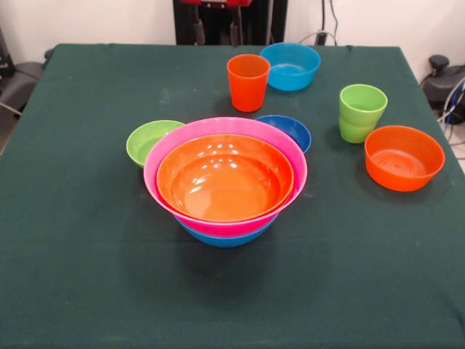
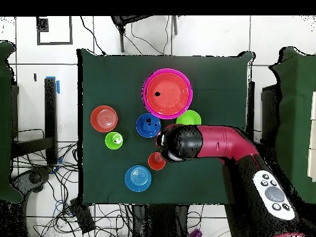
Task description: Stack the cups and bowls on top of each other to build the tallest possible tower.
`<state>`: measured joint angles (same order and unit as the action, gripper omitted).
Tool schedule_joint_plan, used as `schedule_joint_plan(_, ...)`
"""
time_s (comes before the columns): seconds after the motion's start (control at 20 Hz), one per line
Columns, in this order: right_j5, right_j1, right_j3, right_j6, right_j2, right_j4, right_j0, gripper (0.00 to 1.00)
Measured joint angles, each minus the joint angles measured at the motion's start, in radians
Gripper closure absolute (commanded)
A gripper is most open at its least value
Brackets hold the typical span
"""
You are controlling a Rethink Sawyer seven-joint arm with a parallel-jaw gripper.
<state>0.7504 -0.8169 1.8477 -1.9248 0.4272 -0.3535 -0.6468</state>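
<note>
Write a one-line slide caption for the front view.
Nested tower of blue, pink and orange bowls, ringed by smaller bowls, an orange cup and stacked green cups.

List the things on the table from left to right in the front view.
Lime green bowl → tower of large bowls → light blue bowl → stacked lime green cups → orange bowl. The orange cup and dark blue bowl overlap the tower's span, so they are left out.

A robotics lab: a tabletop draped in dark green cloth stands on a pale tiled floor, loose cables trail beside it, and the red and black robot arm reaches over it from a pedestal against a plain white wall
</note>
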Motion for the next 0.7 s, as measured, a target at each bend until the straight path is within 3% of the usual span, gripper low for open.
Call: schedule_joint_plan(0.7, 0.16, 0.151, -0.211, 0.0, 0.019, 0.002, 0.022, 0.0)
